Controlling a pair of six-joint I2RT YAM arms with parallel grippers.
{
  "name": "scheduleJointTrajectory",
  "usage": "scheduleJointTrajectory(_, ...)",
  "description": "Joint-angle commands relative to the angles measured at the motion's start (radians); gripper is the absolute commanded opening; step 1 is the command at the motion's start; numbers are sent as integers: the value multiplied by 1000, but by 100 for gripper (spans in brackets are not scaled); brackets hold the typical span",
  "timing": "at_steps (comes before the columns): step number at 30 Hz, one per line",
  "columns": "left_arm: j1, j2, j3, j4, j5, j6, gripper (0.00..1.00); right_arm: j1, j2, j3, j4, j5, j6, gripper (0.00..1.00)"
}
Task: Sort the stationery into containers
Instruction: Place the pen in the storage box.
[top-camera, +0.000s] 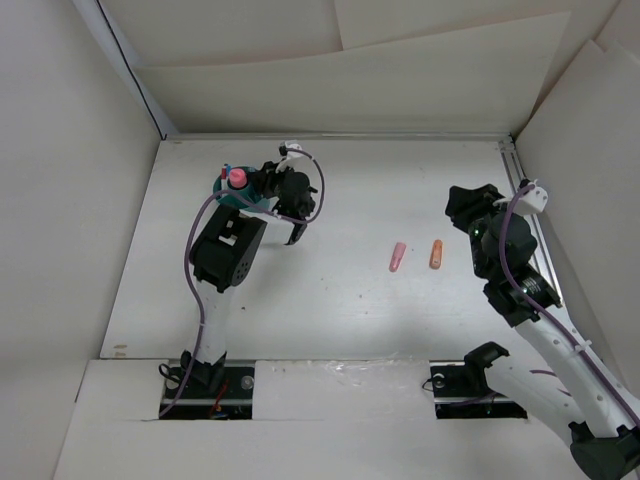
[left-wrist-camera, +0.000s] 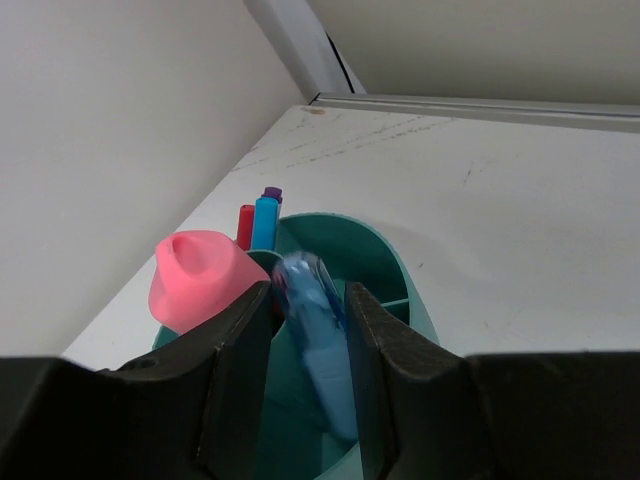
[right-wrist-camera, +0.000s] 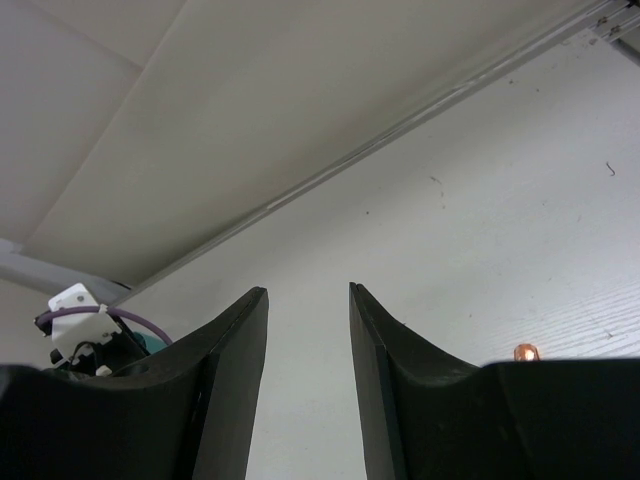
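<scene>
Toward the worktop's (top-camera: 330, 300) far left, the teal organiser cup (left-wrist-camera: 372, 236) holds a chunky pink piece (left-wrist-camera: 200, 275), three capped pens (left-wrist-camera: 265, 222) and a blurred blue marker (left-wrist-camera: 318, 335). The left pincer (left-wrist-camera: 310, 290) hangs just above with its fingers spread either side of that marker. Well to the right, a pale pink marker (top-camera: 398, 257) and an orange marker (top-camera: 436, 254) lie side by side. The right pincer (right-wrist-camera: 308, 295) gapes empty.
</scene>
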Motion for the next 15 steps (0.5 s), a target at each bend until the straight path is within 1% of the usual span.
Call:
scheduleJointTrajectory(1, 0, -21, 0, 54, -21, 4, 31, -7, -3, 5, 56, -14, -15, 44)
scheduleJointTrajectory(3, 0, -31, 0, 54, -21, 4, 34, -7, -3, 5, 56, -14, -15, 44)
scheduleJointTrajectory(4, -9, -41, 0, 54, -30, 4, 38, -7, -3, 5, 56, -14, -15, 44)
scheduleJointTrajectory(8, -19, -78, 0, 54, -31, 4, 42, -7, -3, 5, 56, -14, -15, 44)
scheduleJointTrajectory(11, -31, -119, 20, 34, -21, 4, 42, -7, -3, 5, 56, -14, -15, 44)
scheduleJointTrajectory(13, -43, -146, 29, 13, -21, 4, 38, -7, -3, 5, 56, -14, -15, 44)
scheduleJointTrajectory(14, -57, -159, 44, -8, -21, -15, 38, -7, -3, 5, 56, -14, -15, 44)
scheduleJointTrajectory(15, -75, -194, 53, -81, -21, -41, 36, -7, -3, 5, 56, -14, -15, 44)
